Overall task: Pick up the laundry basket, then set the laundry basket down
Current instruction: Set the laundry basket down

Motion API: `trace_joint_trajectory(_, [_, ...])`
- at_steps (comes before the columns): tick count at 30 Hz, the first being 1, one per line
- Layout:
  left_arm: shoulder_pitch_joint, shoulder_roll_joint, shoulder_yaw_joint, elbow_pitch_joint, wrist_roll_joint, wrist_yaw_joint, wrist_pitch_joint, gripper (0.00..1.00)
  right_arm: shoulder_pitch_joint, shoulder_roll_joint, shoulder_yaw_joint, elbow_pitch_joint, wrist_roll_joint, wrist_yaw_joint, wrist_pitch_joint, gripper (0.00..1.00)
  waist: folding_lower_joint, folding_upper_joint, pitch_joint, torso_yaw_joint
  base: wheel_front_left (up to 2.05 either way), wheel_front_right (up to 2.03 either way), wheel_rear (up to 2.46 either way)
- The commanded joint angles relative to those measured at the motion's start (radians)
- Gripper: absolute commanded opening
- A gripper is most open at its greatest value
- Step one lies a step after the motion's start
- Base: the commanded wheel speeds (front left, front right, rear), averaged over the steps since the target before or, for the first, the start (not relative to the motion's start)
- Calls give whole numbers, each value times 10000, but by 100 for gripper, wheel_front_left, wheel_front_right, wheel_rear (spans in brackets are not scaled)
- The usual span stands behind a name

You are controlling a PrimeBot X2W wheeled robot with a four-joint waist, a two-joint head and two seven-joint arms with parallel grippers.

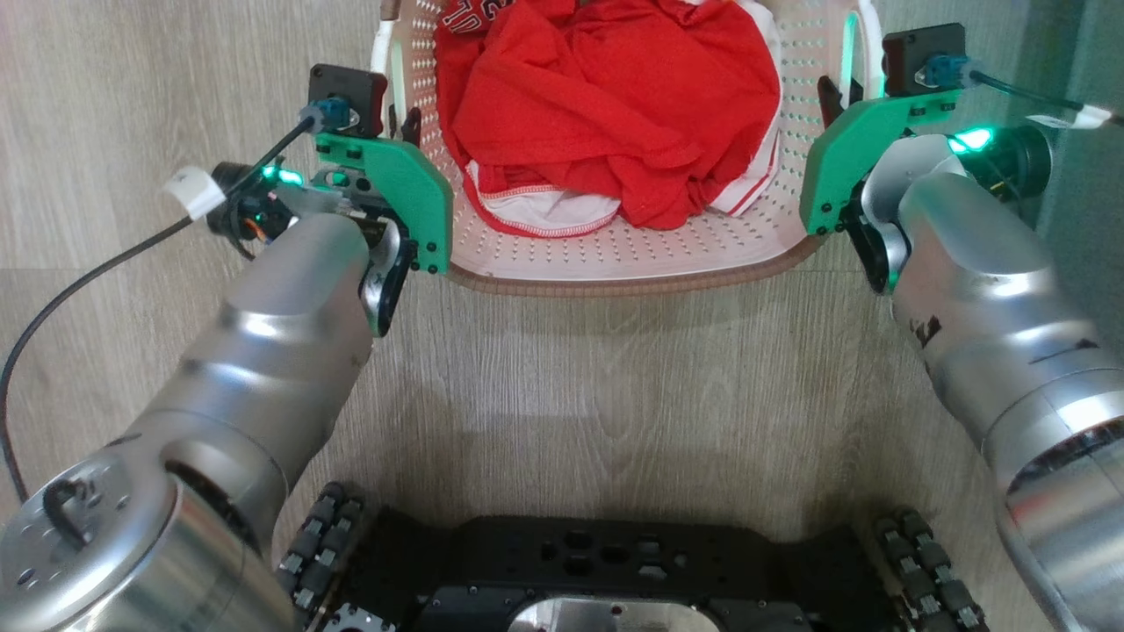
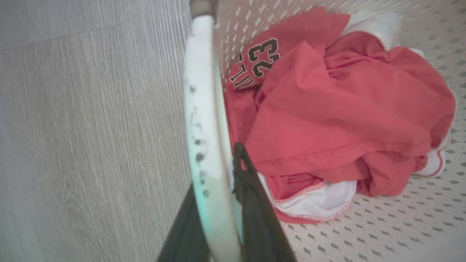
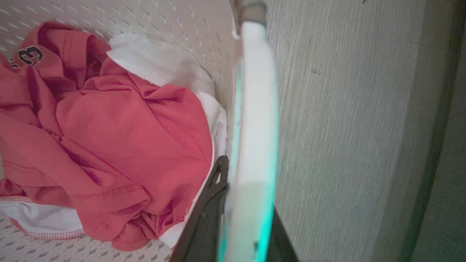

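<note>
Laundry basket (image 1: 615, 254): cream perforated walls, brown rim, red and white clothes (image 1: 606, 96).

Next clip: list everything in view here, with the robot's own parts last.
basket: 1, cream with brown rim, between the arms
left handle: 1, white, basket's left side
right handle: 1, white, basket's right side
red clothes: one heap, red, a piece printed 23, inside the basket
white garment: at least 1, white with red trim, under the red heap
floor: grey wood-look, all around
base: 1, black, bottom centre
left arm: 1, silver, lower left
right arm: 1, silver, right
left pincer: 1, dark, closed on left handle
right pincer: 1, dark, closed on right handle
</note>
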Motion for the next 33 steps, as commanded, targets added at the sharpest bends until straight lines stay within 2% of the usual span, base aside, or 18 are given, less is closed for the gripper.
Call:
trace_joint_trajectory(1, [2,261,-100,16,70,7,-56,0,235,161,-41,-114,-279,12,-66,0,0,-1,12,-3,0,0,0])
trace_joint_trajectory(5, [-56,261,-174,43,11,30,-80,0,243,220,-535,-113,-800,12,-43,0,0,-1,52,-23,0,0,0])
trace_joint_trajectory(8, [-95,261,-214,78,-37,74,-108,0,236,248,-878,-113,-1168,12,-51,20,0,-1,71,-30,0,0,0])
trace_joint_trajectory(9, [-106,261,-221,88,-56,95,-120,7,235,254,-986,-113,-1285,12,-58,31,0,-1,73,-31,0,0,0])
trace_joint_trajectory(11, [-116,261,-237,106,-98,126,-139,24,244,262,-1185,-113,-1502,12,-71,42,0,-1,70,-30,0,0,0])
trace_joint_trajectory(13, [-121,261,-257,94,-149,153,-148,29,258,266,-1293,-113,-1597,12,-98,52,0,-1,63,10,0,0,0])
trace_joint_trajectory(14, [-122,261,-267,84,-176,169,-149,32,263,267,-1318,-113,-1620,12,-109,72,0,-1,59,26,0,0,0])
trace_joint_trajectory(16, [-122,261,-254,74,-258,234,-162,42,252,268,-1347,-113,-1632,12,-142,100,0,-1,52,43,0,0,0])
trace_joint_trajectory(17, [-116,261,-253,69,-296,261,-164,46,238,268,-1350,-113,-1639,12,-169,100,0,-1,46,46,0,0,0])
trace_joint_trajectory(18, [-109,261,-246,68,-339,294,-170,61,227,269,-1352,-113,-1636,12,-195,100,0,-1,35,47,0,0,0])
trace_joint_trajectory(19, [-104,261,-248,66,-370,320,-178,82,214,269,-1350,-113,-1627,12,-225,100,0,-1,22,48,0,0,0])
trace_joint_trajectory(20, [-98,261,-246,66,-401,344,-194,99,195,269,-1344,-115,-1621,12,-262,100,0,-1,2,45,0,0,0])
trace_joint_trajectory(33, [231,287,233,76,-563,393,-469,100,477,270,-1338,-543,-1455,12,-643,100,0,-1,-1156,-161,0,0,0])
